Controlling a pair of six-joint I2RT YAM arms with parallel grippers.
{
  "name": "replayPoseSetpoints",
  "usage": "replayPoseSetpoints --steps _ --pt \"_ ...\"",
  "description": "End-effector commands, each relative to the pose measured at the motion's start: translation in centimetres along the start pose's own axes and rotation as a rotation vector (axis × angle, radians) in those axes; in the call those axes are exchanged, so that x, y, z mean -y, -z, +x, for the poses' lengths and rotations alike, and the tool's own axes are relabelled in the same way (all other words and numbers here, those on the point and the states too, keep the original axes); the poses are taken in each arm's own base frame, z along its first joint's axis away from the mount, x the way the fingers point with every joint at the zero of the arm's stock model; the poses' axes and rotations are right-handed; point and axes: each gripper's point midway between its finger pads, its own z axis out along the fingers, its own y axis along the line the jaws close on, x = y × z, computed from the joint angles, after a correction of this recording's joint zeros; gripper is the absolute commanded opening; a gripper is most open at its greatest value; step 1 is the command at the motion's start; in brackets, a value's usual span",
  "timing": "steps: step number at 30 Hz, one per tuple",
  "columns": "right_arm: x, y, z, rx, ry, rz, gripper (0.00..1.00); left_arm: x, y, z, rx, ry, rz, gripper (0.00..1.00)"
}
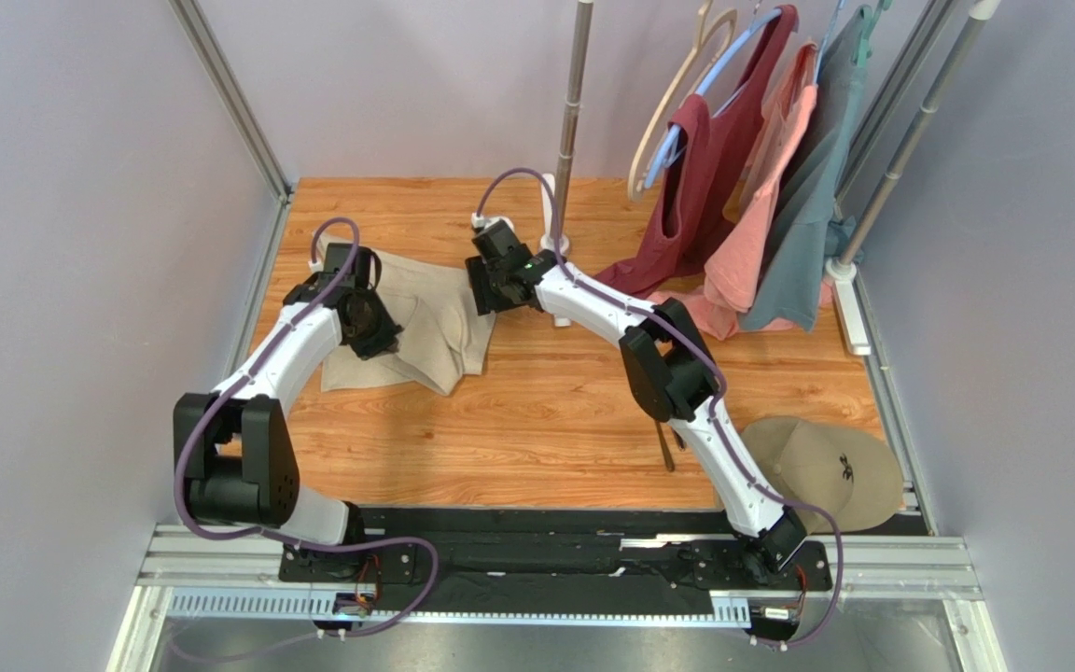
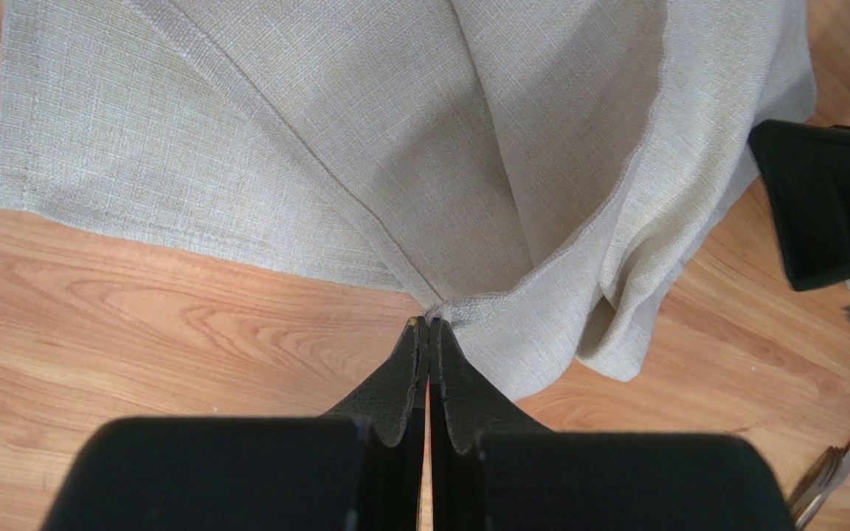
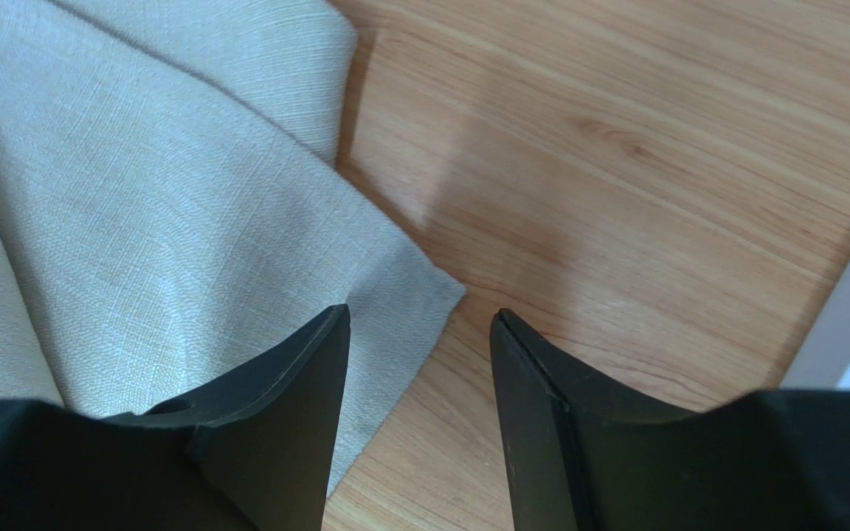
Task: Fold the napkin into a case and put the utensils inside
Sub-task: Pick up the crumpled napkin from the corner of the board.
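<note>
Your left tool (image 2: 429, 328) is clamped tight on a hem of the napkin (image 2: 319, 133), with folds fanning out from the pinch. Your right tool (image 3: 418, 321) stands wide, jaws straddling a napkin corner, nothing gripped. The napkin lies rumpled on the desk (image 1: 557, 420), far left part. Two utensils lie by the right arm.
</note>
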Motion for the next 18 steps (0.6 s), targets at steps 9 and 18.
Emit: replayPoseSetpoints --steps 9,18 --pt "0.5 -2.1 1.9 -0.039 0.141 0.109 0.41 0.7 3.8 -0.8 0.084 -0.012 0.078 0.0" --pt "0.2 -3.3 3.4 -0.083 0.137 0.093 0.0 1.6 6.3 -1.7 0.156 -0.011 0.147 0.0"
